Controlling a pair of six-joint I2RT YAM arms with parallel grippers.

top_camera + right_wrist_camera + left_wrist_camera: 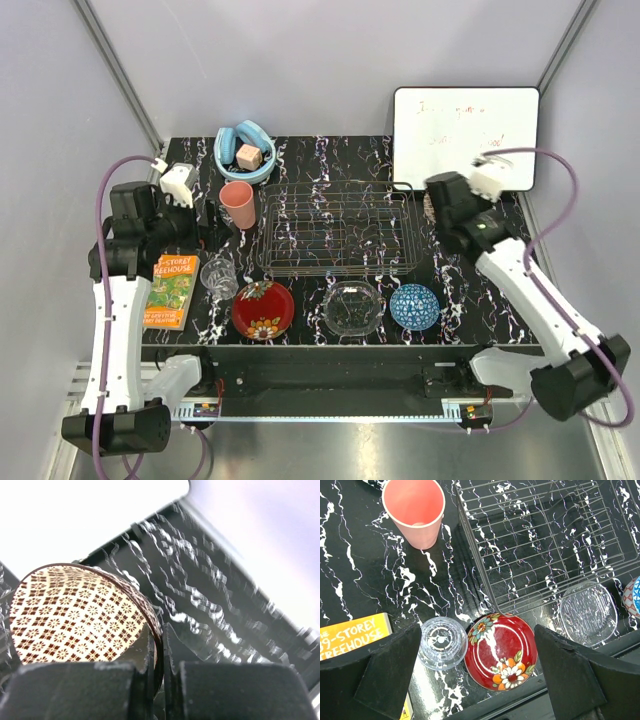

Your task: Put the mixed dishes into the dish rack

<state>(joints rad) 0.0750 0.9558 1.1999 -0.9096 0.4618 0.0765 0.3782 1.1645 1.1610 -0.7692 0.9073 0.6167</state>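
Pale patterned bowl (85, 615) rim clamped in right end effector (160, 672), left end effector (477, 652) spread wide

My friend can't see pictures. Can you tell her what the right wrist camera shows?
The right gripper is shut on the rim of a pale bowl covered in small brown patterns. Behind it is the black marbled table.

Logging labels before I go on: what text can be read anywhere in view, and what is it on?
"-STOREY TREEHOUSE": on the cover of the yellow book at the table's left edge; the number before it is cut off or too small to read.
Faint orange handwriting on the whiteboard: too faint to read.
No other text shows.
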